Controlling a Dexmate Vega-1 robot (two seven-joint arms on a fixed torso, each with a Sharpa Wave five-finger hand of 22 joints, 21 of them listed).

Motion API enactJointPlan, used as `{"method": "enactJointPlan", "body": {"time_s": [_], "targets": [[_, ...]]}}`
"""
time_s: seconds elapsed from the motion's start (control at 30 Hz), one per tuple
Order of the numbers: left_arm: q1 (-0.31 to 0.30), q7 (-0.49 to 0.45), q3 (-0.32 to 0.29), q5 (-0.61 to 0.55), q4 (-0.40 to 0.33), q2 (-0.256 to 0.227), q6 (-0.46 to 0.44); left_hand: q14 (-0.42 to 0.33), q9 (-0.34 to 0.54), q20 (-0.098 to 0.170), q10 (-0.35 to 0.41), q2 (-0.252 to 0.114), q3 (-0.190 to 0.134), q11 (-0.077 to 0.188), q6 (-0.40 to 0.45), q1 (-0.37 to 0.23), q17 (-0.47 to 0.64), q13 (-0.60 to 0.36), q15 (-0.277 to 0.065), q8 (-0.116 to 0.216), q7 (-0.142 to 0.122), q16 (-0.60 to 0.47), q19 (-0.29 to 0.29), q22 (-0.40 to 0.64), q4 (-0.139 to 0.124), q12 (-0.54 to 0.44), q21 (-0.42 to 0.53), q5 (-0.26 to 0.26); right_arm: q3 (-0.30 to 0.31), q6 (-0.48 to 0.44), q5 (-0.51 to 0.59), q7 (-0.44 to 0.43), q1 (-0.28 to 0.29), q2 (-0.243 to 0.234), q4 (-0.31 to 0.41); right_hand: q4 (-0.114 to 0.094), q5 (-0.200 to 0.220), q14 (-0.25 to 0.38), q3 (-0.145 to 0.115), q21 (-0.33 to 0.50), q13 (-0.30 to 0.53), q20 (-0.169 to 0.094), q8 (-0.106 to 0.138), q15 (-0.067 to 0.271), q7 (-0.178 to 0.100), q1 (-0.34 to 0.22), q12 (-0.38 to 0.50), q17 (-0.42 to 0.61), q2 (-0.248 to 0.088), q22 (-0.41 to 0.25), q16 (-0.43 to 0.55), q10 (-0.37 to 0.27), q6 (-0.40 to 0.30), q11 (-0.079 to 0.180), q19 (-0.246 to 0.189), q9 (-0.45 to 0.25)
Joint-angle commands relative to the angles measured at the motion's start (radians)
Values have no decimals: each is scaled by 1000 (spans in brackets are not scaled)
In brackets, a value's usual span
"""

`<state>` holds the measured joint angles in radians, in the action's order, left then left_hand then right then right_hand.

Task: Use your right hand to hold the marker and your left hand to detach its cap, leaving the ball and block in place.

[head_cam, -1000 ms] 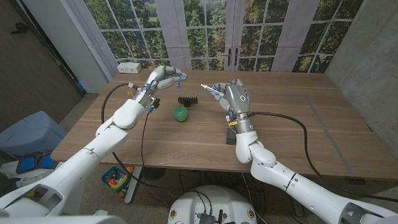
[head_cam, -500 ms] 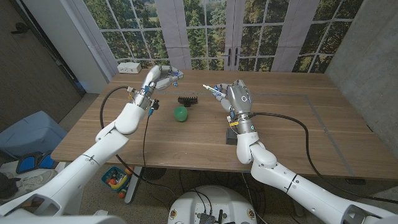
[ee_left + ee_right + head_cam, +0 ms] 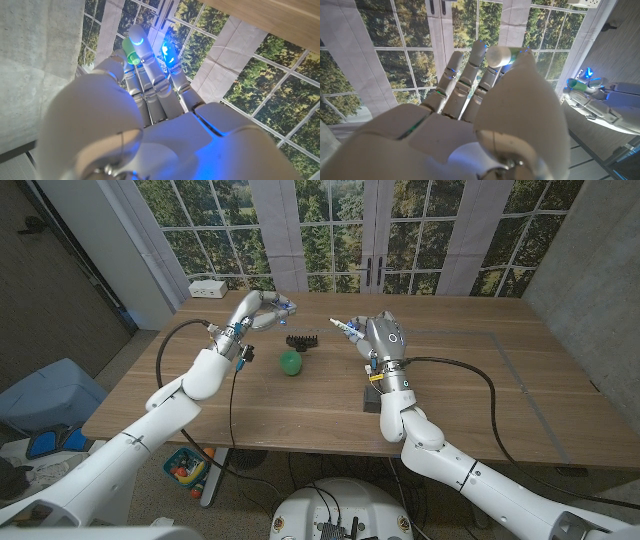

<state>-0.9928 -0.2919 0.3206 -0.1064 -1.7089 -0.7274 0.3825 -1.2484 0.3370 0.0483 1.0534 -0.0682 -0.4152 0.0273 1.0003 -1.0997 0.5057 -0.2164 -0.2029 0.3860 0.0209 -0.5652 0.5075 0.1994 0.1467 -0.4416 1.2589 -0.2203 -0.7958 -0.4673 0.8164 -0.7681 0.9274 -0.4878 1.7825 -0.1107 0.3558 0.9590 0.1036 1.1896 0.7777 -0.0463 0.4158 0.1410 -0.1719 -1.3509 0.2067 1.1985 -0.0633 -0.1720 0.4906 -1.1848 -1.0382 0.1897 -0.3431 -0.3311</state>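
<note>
Black box [image 3: 372, 395] on the wooden table [image 3: 300, 405] is nearest us, under our right forearm. Beyond it lie the green ball [image 3: 290, 362] and, just behind, the black toothed block [image 3: 302, 340], apart from both hands. Our right hand [image 3: 375, 338] is raised with its fingers closed around the marker [image 3: 344, 327], tip pointing toward our left hand [image 3: 262, 308], which pinches the green cap [image 3: 131, 51] between its fingertips, well apart from the marker.

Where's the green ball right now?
In the head view the green ball sits on the table left of centre, just in front of the black block, between both arms.
</note>
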Motion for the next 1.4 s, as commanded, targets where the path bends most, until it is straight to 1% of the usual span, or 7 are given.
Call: {"method": "enactJointPlan", "body": {"time_s": [0.03,0.2,0.33,0.53,0.87,0.93,1.4], "targets": [[-46,-40,17,-96,-41,-27,-42,-8,1,142,168,-8,-1,161,2,1,-9,-228,-30,-4,-6,17,-8,-2,3,3,8,5,-13,-133,-21,158,-2,14,53,-5,3,-10,-2,-11,-4,-114,-6,85,-18,-87,3,-2,-81,-1,-10,-22,-28,13,5,5],[-54,-43,36,-116,-38,-29,-41,-8,-1,140,168,-9,-1,163,2,2,-19,-216,-30,-7,-9,28,-10,-3,4,12,9,8,-15,-188,-49,218,-5,25,72,-3,4,-16,-4,-21,-10,-106,-6,86,-15,-89,2,-5,-81,0,-20,-23,-31,13,4,14],[-56,-40,48,-122,-34,-31,-40,-6,-4,139,173,-10,0,169,4,4,-37,-203,-30,-9,-7,45,-12,-5,5,20,11,10,-13,-214,-80,253,-7,26,84,-4,4,-22,-4,-28,-14,-101,-6,86,-14,-88,2,-7,-80,0,-29,-24,-31,13,7,18],[-55,-43,67,-165,-37,-41,-55,-8,-8,138,178,-7,1,167,9,0,-60,-182,-32,-14,-8,67,-12,-6,10,32,16,11,-14,-257,-126,303,-21,31,89,-4,5,-26,-7,-39,-24,-94,-5,86,-11,-89,0,-11,-81,0,-41,-23,-34,13,9,27],[-47,-45,104,-213,-17,-49,-56,-11,-11,136,176,-1,5,172,10,1,-69,-162,-32,-20,-13,79,-13,-8,10,46,20,11,-6,-317,-229,351,-41,39,87,-5,4,-33,-8,-52,-28,-89,-6,85,-9,-86,3,-16,-81,0,-58,-24,-31,12,8,37],[-45,-43,112,-217,-11,-49,-56,-13,-11,136,176,0,6,170,12,1,-69,-158,-32,-21,-12,80,-13,-8,10,49,21,11,-5,-325,-251,360,-46,38,87,-4,4,-36,-9,-56,-37,-88,-6,85,-9,-87,-6,-18,-80,0,-64,-9,-32,11,9,40],[-14,-60,174,-295,50,-51,-56,-13,-15,135,176,3,10,169,13,0,-80,-137,-32,-29,-11,98,-12,-9,9,64,26,8,-39,-394,-354,413,-105,22,74,-4,0,-46,-13,-70,-51,-86,-7,86,-7,-87,-9,-26,-82,-1,-87,2,-29,11,11,51]]}}
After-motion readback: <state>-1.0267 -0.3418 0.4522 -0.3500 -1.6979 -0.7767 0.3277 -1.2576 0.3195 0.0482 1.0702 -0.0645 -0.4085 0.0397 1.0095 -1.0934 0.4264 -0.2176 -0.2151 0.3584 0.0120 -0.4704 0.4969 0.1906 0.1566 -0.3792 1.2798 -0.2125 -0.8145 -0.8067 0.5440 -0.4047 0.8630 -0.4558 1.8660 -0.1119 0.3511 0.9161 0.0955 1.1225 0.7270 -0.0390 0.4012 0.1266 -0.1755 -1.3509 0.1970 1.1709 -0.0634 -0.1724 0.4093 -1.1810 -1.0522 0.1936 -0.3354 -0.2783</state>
